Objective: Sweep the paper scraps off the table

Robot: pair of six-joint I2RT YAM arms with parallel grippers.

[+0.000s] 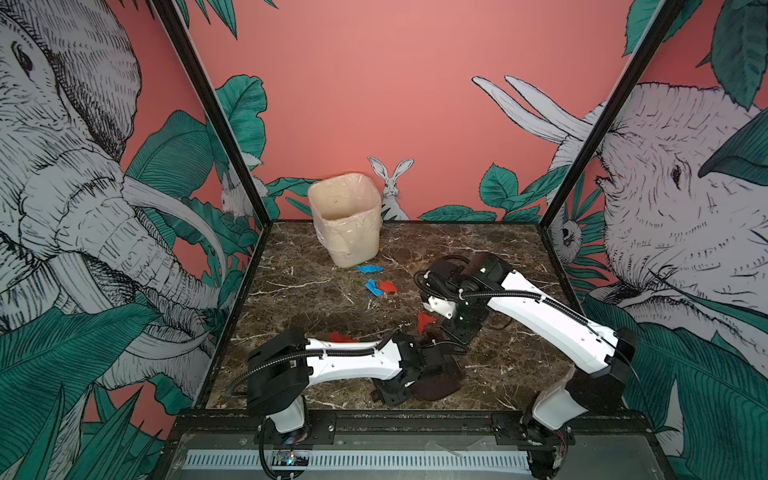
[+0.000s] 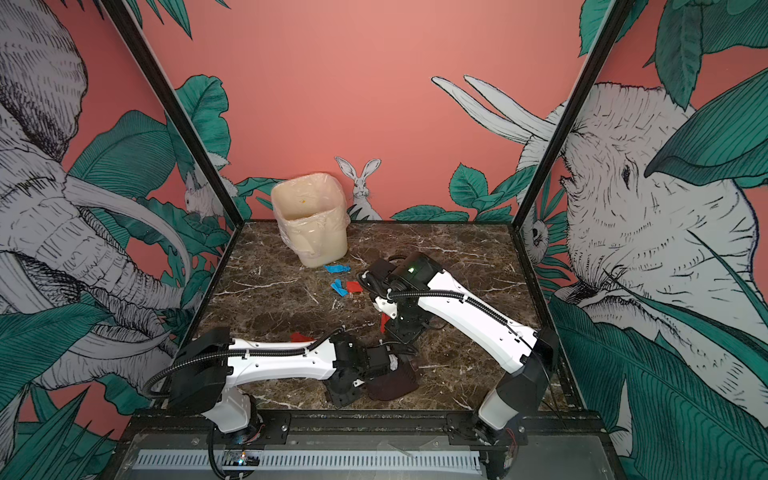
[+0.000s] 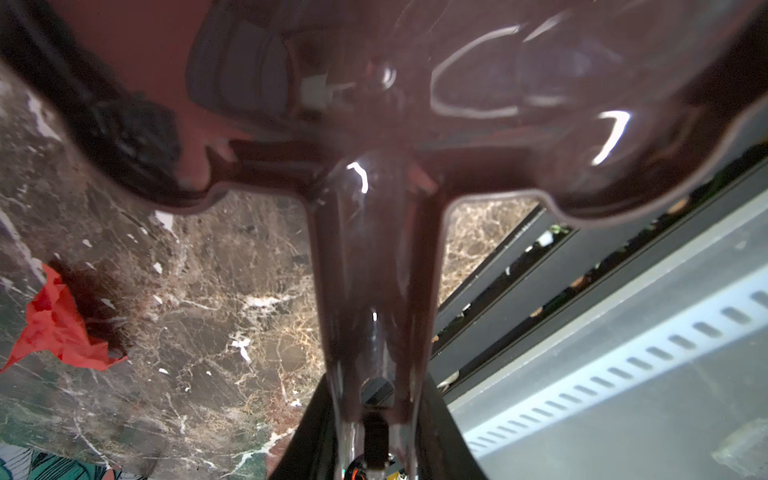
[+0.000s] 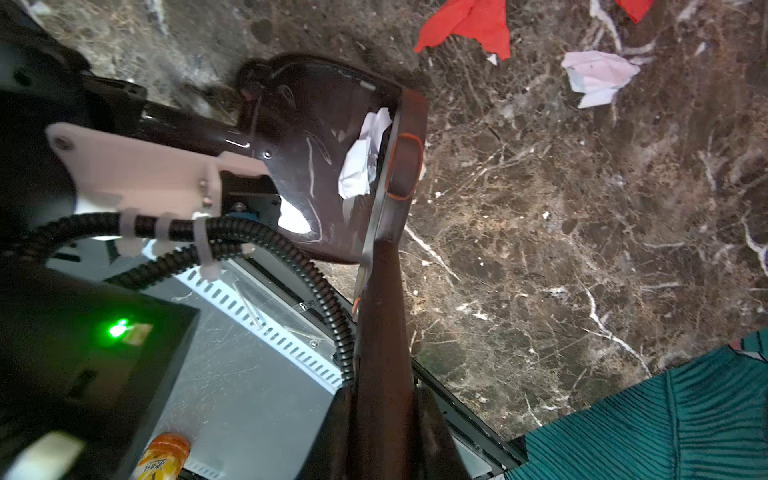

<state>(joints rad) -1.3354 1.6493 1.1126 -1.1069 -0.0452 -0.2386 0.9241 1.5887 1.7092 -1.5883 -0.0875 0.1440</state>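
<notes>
My left jaws clamp the dustpan by its handle, my right jaws the brush. Paper scraps lie from desk centre toward twelve o'clock; the blue strip has its long axis nine-to-three.

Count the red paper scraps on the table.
4 red scraps: one beside the blue scraps, one by the right arm, one under it, one partly behind the left arm. Arms may hide more.
</notes>
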